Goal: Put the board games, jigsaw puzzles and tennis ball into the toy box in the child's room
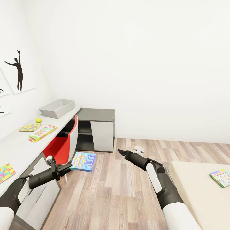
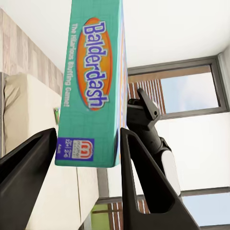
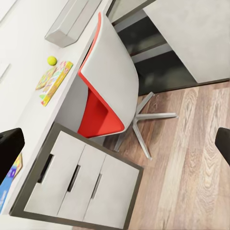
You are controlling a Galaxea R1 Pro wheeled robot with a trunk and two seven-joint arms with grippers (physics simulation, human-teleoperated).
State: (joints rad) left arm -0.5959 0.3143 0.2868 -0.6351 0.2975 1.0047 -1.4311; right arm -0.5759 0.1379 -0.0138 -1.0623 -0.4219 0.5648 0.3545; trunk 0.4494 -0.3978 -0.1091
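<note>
Blue board game [image 1: 83, 161] clamped in left pincer [image 1: 65, 168], green-bordered game [image 1: 221, 177] flat on bed [image 1: 198, 188], toy box [image 1: 57, 108] on table [image 1: 19, 142].

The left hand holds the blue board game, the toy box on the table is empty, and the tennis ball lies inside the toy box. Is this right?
One part is wrong. In the head view the tennis ball lies on the table, beside the toy box, not inside it. The rest stands: the left hand holds the blue board game, and the box's visible inside is empty.

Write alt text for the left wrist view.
Two black fingers grip a teal Balderdash game box by its edge. Past it are the robot's other arm, a cream bed and a window.
</note>
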